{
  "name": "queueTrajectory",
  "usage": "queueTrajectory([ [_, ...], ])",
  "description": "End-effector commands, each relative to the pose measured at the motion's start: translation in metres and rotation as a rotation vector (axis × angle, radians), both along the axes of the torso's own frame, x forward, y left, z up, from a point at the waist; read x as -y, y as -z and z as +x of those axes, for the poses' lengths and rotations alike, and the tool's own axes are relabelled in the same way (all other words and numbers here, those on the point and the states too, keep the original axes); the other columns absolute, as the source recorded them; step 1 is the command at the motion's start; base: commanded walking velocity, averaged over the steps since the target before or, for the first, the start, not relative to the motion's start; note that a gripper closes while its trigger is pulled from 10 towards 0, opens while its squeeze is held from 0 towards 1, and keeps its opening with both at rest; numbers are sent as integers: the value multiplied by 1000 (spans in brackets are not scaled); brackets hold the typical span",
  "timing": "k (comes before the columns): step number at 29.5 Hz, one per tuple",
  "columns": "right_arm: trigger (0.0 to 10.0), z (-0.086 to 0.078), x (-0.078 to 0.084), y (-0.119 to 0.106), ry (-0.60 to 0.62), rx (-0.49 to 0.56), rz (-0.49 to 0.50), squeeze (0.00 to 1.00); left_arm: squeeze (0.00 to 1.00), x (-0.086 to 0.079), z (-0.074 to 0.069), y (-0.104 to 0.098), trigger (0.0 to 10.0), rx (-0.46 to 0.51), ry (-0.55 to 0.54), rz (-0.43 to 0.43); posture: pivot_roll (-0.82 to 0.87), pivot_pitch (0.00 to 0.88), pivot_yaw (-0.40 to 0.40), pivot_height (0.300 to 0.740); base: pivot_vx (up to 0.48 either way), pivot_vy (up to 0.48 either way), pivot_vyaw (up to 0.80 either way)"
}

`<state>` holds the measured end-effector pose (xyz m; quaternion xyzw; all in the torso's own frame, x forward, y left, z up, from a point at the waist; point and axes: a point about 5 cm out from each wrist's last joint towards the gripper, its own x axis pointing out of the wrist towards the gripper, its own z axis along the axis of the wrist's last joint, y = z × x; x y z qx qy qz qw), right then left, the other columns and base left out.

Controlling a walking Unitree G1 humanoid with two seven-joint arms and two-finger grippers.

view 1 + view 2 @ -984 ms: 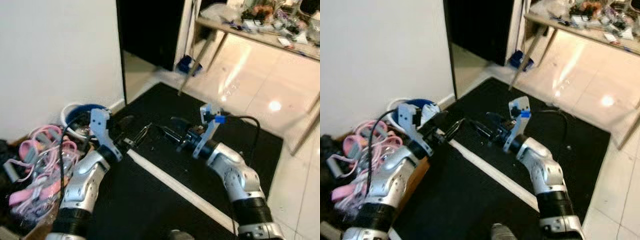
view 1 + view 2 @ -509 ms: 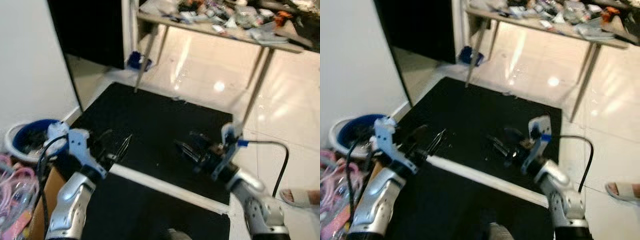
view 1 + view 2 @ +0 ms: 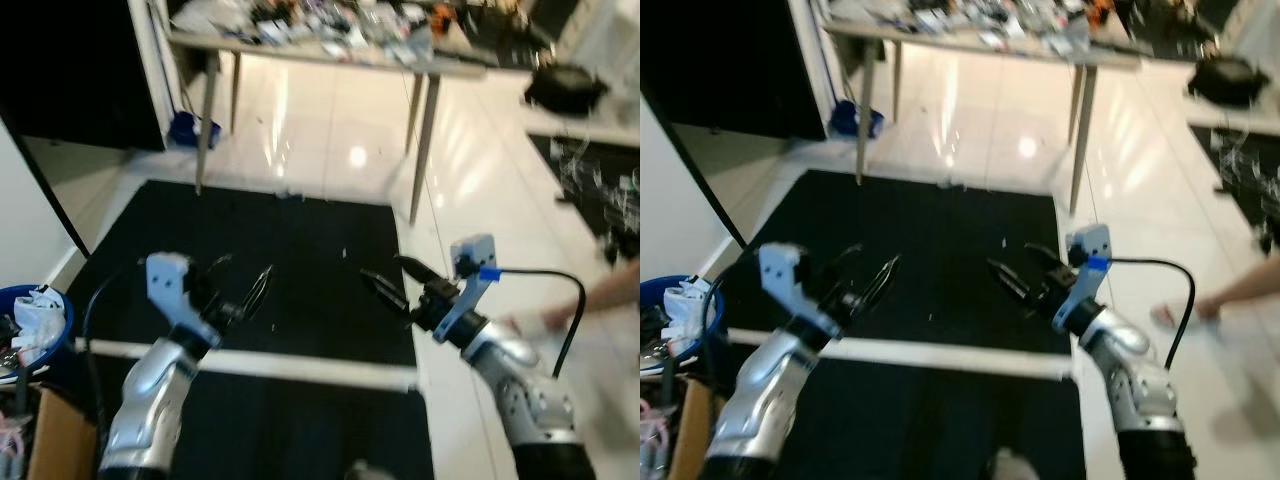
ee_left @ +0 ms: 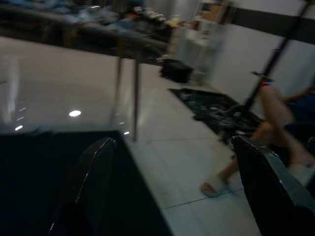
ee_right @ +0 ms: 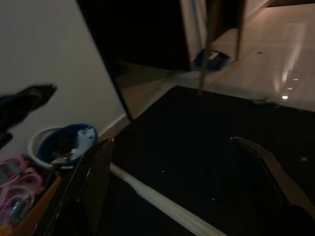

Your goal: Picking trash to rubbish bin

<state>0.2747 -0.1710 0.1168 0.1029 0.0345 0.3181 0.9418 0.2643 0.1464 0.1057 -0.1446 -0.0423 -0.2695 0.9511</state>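
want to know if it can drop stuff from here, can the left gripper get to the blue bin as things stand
Probably not yet. The left gripper is held out open over the black mat, pointing away from the blue bin, which sits off to the robot's left by the wall. Nothing blocks the way; it would likely need to turn.

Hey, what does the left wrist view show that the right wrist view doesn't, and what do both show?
Left wrist view alone: a person's legs with a sandalled foot on the tiled floor, and a long cluttered table.

Right wrist view alone: the white wall, the blue rubbish bin beside it with trash inside, pink items near the bin, and a white strip across the mat.

Both: the black mat, glossy tiles, and that arm's open end effector fingers framing the picture.
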Motion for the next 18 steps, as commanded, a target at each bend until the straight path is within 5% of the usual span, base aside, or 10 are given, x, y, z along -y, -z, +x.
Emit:
queueTrajectory([
  [1, 10000, 2, 0, 1, 12, 9, -11, 0, 0, 2, 4, -4, 10000, 11, -1, -28, 21, 0, -10, 740, 0, 0, 0],
  [9, 10000, 8, -5, -2, 45, 32, 16, 0, 0, -5, 7, 0, 10000, -14, -16, -68, 22, 0, 2, 740, 0, 0, 0],
  [18, 10000, 7, -10, -3, 33, 37, 13, 0, 0, -7, 10, 4, 10000, 3, -17, 8, 20, 0, 5, 740, 160, 0, 0],
])
